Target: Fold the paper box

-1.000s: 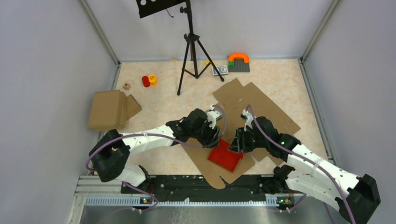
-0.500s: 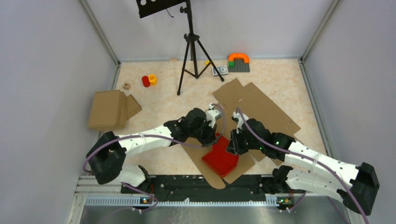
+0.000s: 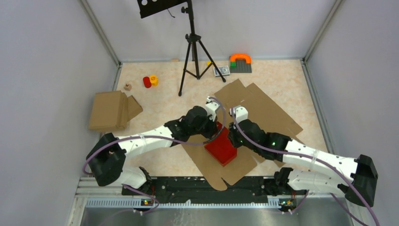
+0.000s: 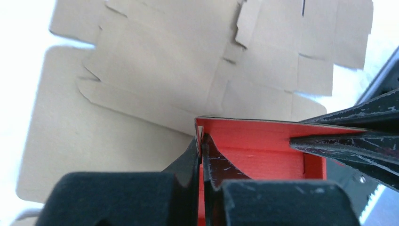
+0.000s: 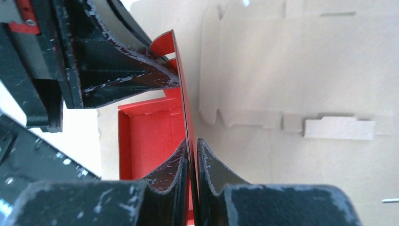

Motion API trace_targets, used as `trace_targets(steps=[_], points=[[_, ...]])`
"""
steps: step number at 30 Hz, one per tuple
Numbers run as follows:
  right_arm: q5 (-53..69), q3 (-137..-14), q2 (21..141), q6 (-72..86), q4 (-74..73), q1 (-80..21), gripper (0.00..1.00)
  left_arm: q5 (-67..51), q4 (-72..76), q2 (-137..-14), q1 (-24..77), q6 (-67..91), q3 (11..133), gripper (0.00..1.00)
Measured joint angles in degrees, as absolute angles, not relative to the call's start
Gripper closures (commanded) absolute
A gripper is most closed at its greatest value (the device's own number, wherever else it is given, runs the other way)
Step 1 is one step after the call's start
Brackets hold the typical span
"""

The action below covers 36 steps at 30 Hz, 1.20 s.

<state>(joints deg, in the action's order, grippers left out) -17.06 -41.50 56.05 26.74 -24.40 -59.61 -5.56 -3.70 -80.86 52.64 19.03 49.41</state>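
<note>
Paper box (image 3: 221,149) at six o'clock in the overhead view, over brown cardboard sheet (image 3: 207,165), thin walls pinched tight by left gripper (image 4: 202,141) and right gripper (image 5: 192,143): liable to tear or buckle if tugged apart unevenly.

Left hand (image 4: 201,143) clamped, right hand (image 5: 191,145) clamped, fingertips facing

Black metal tripod (image 3: 192,38) stands upper centre, folded brown cardboard box (image 3: 110,110) at left; beige speckled tabletop (image 3: 282,80) open at upper right
</note>
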Motion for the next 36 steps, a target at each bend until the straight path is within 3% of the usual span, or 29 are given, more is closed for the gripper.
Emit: trace_targets(steps=[5,11,15,19,24,26,28,31,36], points=[[-24.9,-37.1,56.9,21.9,-15.7,-60.6,0.91,-2.0,9.3,-80.9,52.3,16.4,43.4,1.00],[-30.9,-29.4,59.7,18.3,-4.6,-64.6,0.78,-0.8,21.1,-82.6,52.6,16.3,35.5,1.00],[-32.1,-27.2,59.5,18.0,-2.0,-64.8,0.75,1.2,27.2,-82.7,53.7,16.8,32.1,1.00],[-31.8,-25.5,57.4,18.0,-1.5,-64.8,0.61,4.7,30.1,-81.8,56.2,17.4,29.9,1.00],[-30.4,-25.3,55.4,19.9,-5.0,-64.8,0.32,8.2,30.4,-81.7,59.0,18.6,29.6,1.00],[-29.7,-25.3,53.4,22.0,-7.8,-64.8,0.27,9.0,30.4,-81.7,59.5,19.4,29.5,1.00],[-29.4,-25.8,50.5,24.5,-11.5,-64.8,0.27,10.0,30.5,-81.7,59.9,19.8,29.4,1.00],[-29.4,-27.6,46.6,28.4,-17.5,-64.8,0.35,11.9,30.5,-81.6,60.9,20.0,29.2,1.00],[-29.7,-30.2,43.0,34.1,-25.4,-64.8,0.53,14.5,30.4,-81.6,62.6,20.0,29.1,1.00]])
